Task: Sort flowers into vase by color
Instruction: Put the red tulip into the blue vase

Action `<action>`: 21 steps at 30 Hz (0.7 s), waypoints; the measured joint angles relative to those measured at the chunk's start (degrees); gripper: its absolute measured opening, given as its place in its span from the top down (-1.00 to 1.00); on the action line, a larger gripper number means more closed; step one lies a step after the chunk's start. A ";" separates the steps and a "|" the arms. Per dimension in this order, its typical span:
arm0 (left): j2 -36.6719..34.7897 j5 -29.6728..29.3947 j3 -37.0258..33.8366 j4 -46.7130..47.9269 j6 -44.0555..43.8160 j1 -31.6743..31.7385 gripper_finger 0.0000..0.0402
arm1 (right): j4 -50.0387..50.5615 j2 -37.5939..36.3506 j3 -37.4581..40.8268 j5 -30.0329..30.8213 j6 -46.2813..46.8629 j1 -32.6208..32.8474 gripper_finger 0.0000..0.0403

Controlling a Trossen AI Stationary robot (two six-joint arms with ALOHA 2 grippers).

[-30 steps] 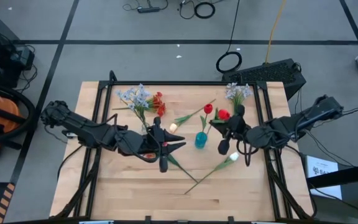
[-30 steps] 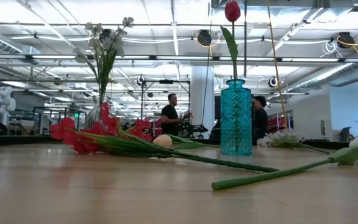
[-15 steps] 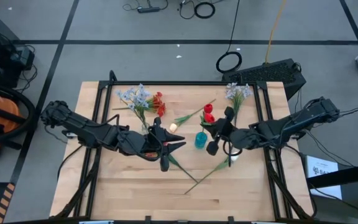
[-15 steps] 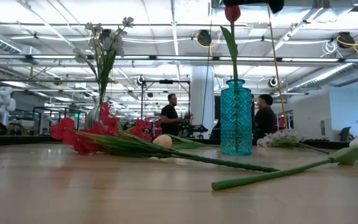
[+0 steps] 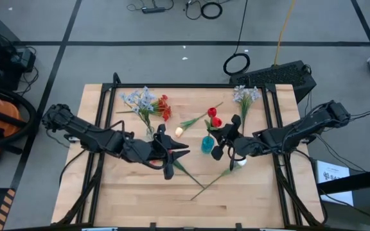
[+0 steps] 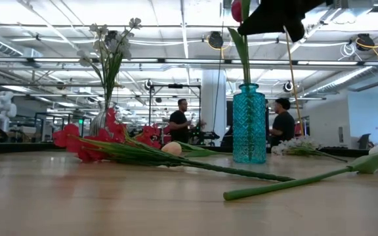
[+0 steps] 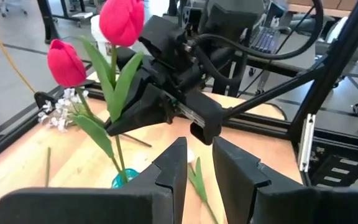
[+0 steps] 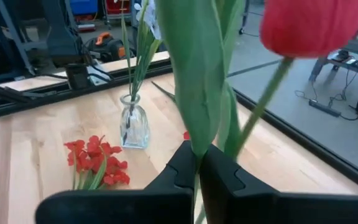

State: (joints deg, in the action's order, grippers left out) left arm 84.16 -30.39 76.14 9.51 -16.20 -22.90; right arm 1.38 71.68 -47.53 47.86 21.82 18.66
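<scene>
Right gripper [image 5: 221, 138] near table centre, just right of the blue vase [image 5: 207, 144], clenched on the thin green stem of a red tulip [image 5: 216, 122]; right wrist view: stem and broad smooth leaf pinched between the dark fingers [image 8: 219, 168], bud [image 8: 309, 25] glossy and egg-shaped above; low view: bud [image 6: 237, 10] partly behind the dark gripper [image 6: 277, 16], above the vase mouth.
Blue vase [image 6: 249, 123] upright; faceted diamond-cut glass, narrow neck, flared rim; second red tulip [image 5: 211, 112] standing in it; left wrist view: both buds side by side, vase rim just visible.
Left gripper [image 5: 169, 160] hanging left of centre, fingers [image 7: 173, 168] released with a narrow gap, holding nothing.
Clear vase [image 8: 132, 127]: bulbous, small, toward far-left corner, pale blue-white spray [image 5: 140, 99] in it.
Lying flat on the light wood table [image 5: 108, 199]: red cluster [image 5: 164, 106] near far edge, frilly petals; cream bud [image 5: 179, 131] on a long stem; white bud [image 5: 239, 162] on a stem angled toward the near edge; pale spray [image 5: 245, 95] at far right.
Near edge of the table open; front-left corner bare wood.
Low view only: two people [image 6: 179, 121] standing in the room behind.
</scene>
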 joint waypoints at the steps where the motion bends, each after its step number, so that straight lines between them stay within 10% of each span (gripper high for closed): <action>1: 0.00 -0.01 0.00 0.29 -0.01 0.02 0.58 | 0.04 0.00 0.34 0.00 0.00 -0.30 1.00; 21: 0.00 -0.52 0.00 2.20 -0.02 1.22 0.58 | 7.88 -3.25 1.59 -7.72 5.71 -3.74 0.28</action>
State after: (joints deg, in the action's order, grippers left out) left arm 84.16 -30.92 76.14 11.70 -16.23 -21.67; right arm 9.27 68.43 -45.93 40.14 27.53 14.92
